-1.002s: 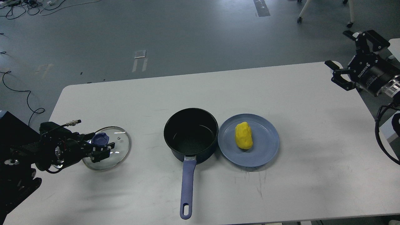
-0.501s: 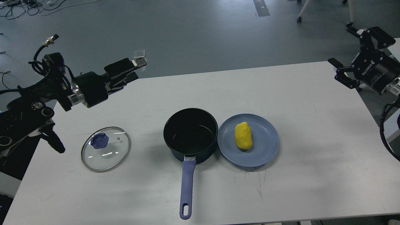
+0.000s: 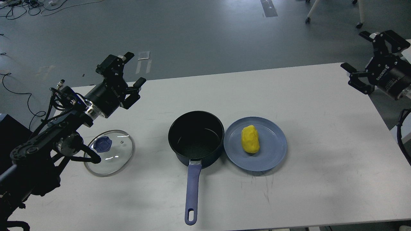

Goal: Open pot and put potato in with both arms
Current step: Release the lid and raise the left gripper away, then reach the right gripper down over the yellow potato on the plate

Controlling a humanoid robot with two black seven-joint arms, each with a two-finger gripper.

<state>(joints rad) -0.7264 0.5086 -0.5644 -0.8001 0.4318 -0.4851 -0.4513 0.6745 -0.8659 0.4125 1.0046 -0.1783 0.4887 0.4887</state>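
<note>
The dark pot (image 3: 196,138) stands open in the middle of the white table (image 3: 321,179), its blue handle (image 3: 191,195) pointing toward me. Its glass lid (image 3: 109,152) with a blue knob lies flat on the table to the pot's left. The yellow potato (image 3: 250,139) lies on a blue plate (image 3: 271,160) just right of the pot. My left gripper (image 3: 130,70) is open and empty, raised above the table's far left, well above the lid. My right gripper (image 3: 358,54) is open and empty, raised at the table's far right corner.
Cables lie on the grey floor beyond the table. Chair legs on casters (image 3: 308,20) stand at the back right. The table's far edge runs behind both grippers.
My left gripper let go of the lid's knob, rose up and away, and now hangs open above the table's back left. The lid stays flat. My right gripper shifted slightly.
</note>
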